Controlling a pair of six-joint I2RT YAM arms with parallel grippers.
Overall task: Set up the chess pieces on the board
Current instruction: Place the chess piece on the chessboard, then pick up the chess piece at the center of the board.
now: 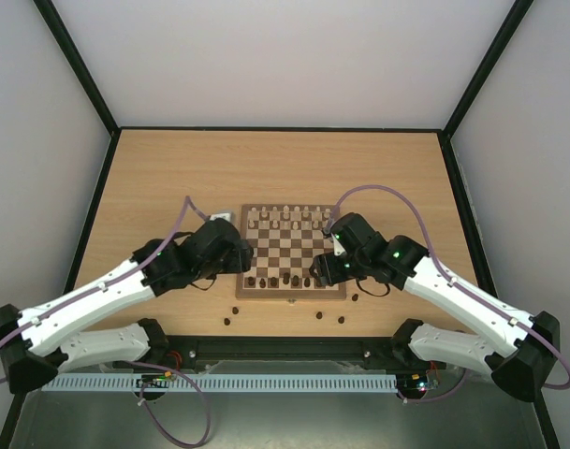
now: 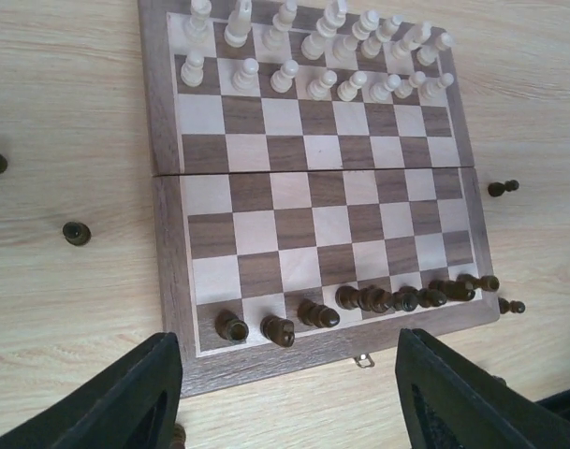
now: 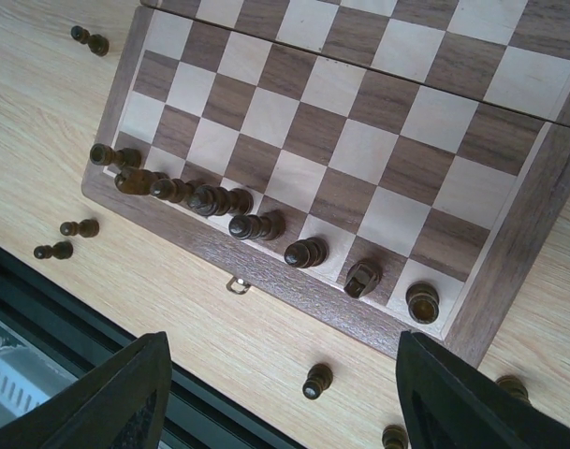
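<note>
The board (image 1: pixel 292 253) lies in the middle of the desk (image 1: pixel 172 168), between the two arms. The cream pieces (image 1: pixel 285 217) fill its two rows at the top of the overhead view. The dark pieces (image 1: pixel 289 279) stand in a single line along the bottom row, just above the rim with the small clasp (image 3: pixel 236 283). The row of squares next to that line is bare.

The rest of the dark set is off the board. Loose dark pieces (image 1: pixel 319 313) sit on the desk below the bottom rim, with a few more beside the lower left and lower right corners.

The left jaws, seen at the bottom of the left wrist view, are wide apart with nothing between them. They hang over the bottom rim. The right jaws are also apart and empty, poised over the lower right corner of the board.

So the job looks well past halfway, and the step in hand appears to be filling the second dark row.

One loose piece (image 3: pixel 315 381) lies on the desk at lower middle of the right wrist view, roughly between that arm's fingers, and looks the handiest pick. The next move calls for dropping over so small a figure squarely and closing low on its body. It then has to be stood on a bare square without knocking the line beside it.
</note>
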